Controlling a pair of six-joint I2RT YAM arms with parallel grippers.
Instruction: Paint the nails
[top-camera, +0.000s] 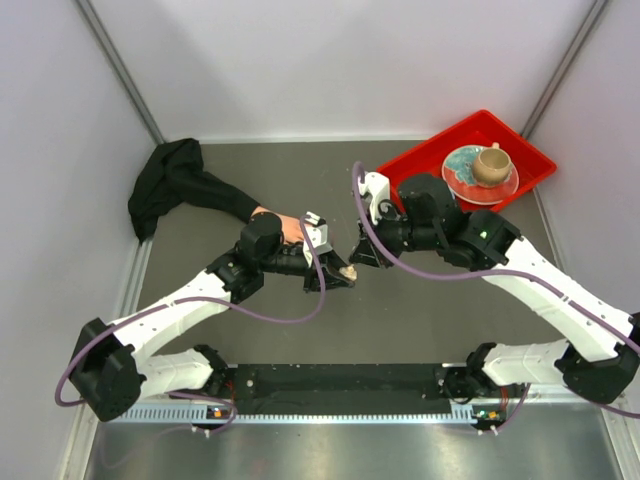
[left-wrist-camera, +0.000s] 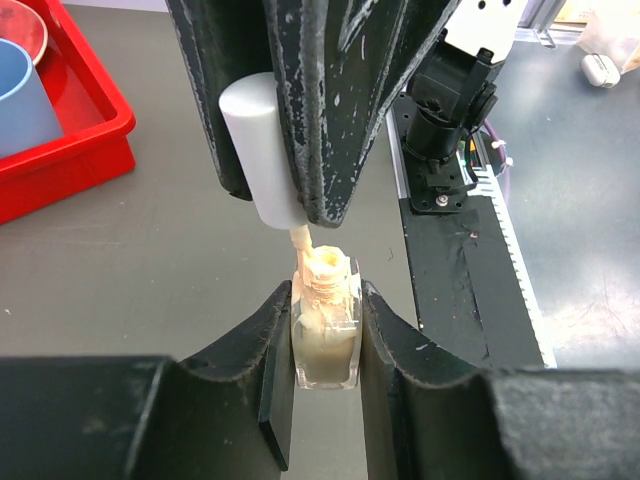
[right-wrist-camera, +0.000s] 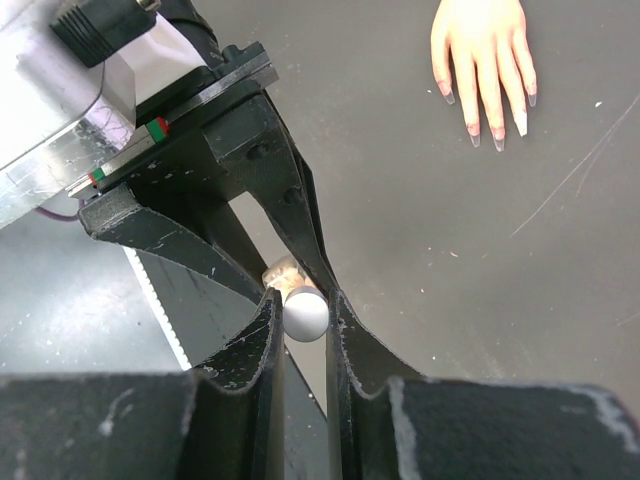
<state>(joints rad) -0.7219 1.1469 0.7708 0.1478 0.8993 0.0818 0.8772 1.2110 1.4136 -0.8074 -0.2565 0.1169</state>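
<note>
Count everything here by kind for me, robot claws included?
Black two-finger grippers: 2 (left gripper, right gripper)
Pink-beige mannequin hand with black fabric sleeve: 1
Small clear bottle of beige polish: 1
White cylindrical brush cap: 1
Red plastic tray: 1
Round teal-and-pink plate: 1
Tan cup: 1
Blue cup: 1
Total: 9

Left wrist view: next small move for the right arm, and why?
Probably lift the cap a little so the brush clears the bottle mouth. The right end effector grips the cap, the brush tip sits at the open mouth, and the left end effector clamps the bottle. The nails lie apart from the bottle, so the brush must come free first.
</note>
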